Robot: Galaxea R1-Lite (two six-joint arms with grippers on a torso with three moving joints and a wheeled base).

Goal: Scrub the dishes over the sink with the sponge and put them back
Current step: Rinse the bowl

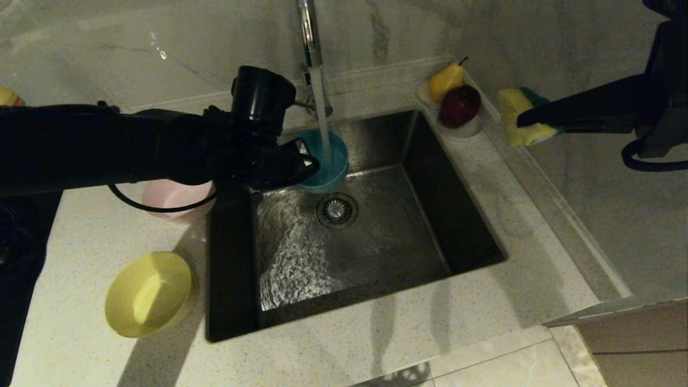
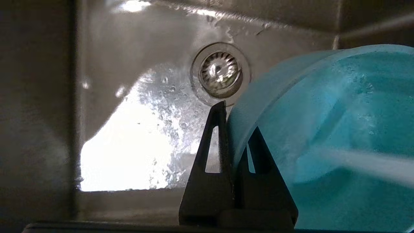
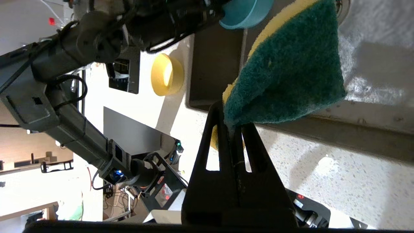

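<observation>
Head view, worktop [image 1: 484, 301]: pale speckled stone around the sink.
Sink [image 1: 408, 236]: steel basin, wet floor, tap [image 1: 309, 32] running.
Left claw [image 1: 307, 161]: clamped on the blue bowl [image 1: 328, 161] rim, over the sink's far-left corner, under the stream.
Right claw [image 1: 524, 119]: pinching the sponge [image 1: 516, 115] above the worktop's far-right edge.
Yellow bowl [image 1: 149, 293], pink bowl [image 1: 174, 196]: on the worktop's left side.

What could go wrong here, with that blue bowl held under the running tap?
1. The left gripper pinches only the thin wet rim of the blue bowl; the water filling it could make it slip into the sink.
2. The stream from the tap may splash onto the arm.
3. The right gripper grips the sponge by one corner, so scrubbing could pull it loose.
</observation>
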